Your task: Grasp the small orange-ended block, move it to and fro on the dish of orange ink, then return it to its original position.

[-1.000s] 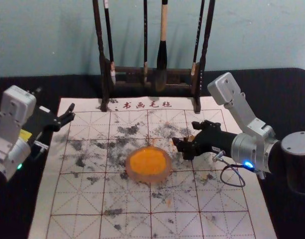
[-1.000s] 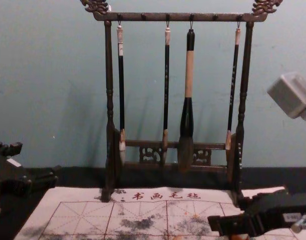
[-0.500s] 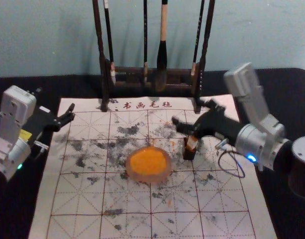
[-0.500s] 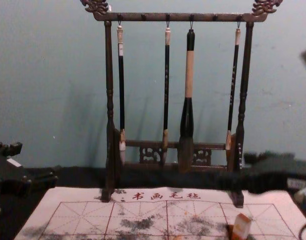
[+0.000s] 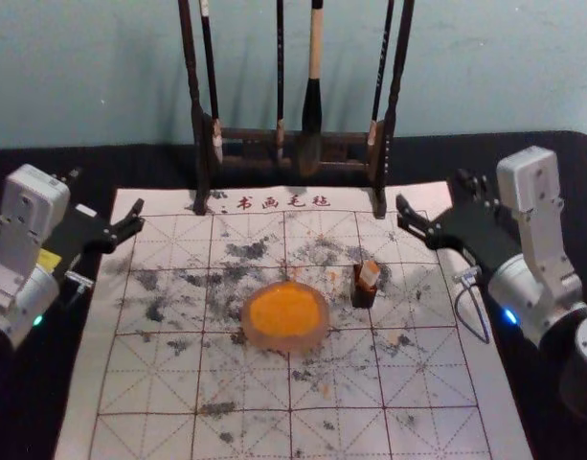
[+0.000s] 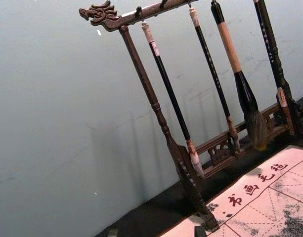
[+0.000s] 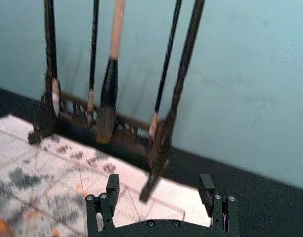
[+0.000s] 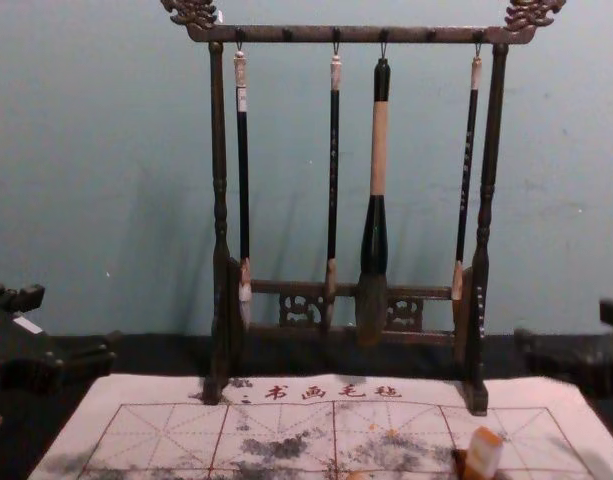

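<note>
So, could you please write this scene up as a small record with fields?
block: orange end up, tilted, at a small dark holder; the block is out of both grippers
dish: on the mat, left of the block; the dish holds orange ink
right gripper: open and empty, near the mat's far right corner
left gripper: open and empty, by the mat's far left corner
rack: behind the mat, four brushes hanging
</note>
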Controlling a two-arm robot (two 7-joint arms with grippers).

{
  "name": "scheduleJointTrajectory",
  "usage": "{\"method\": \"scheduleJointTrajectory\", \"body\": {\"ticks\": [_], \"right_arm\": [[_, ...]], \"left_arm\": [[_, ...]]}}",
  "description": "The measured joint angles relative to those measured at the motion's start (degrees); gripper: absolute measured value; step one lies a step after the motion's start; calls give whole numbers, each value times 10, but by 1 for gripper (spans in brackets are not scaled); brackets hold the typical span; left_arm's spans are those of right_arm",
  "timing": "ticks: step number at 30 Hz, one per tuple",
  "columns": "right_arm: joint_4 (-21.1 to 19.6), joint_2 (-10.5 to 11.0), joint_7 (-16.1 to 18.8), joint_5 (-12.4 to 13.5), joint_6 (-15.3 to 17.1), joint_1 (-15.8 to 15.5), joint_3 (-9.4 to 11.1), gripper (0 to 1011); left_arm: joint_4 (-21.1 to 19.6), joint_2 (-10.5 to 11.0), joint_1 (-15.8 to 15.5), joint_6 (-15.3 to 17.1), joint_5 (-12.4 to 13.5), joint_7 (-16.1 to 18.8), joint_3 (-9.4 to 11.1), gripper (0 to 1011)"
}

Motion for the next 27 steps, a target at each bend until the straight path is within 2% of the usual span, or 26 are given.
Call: {"method": "scheduleJointTrajectory", "body": {"ticks": [6,27], "right_arm": [[24,-6,-1,-16,5,-9,3,1002],[20,-5,-2,-15,5,-9,4,1002]], "left_arm": [[0,0,0,0,0,0,0,1001],[0,0,0,0,0,0,0,1001]]}}
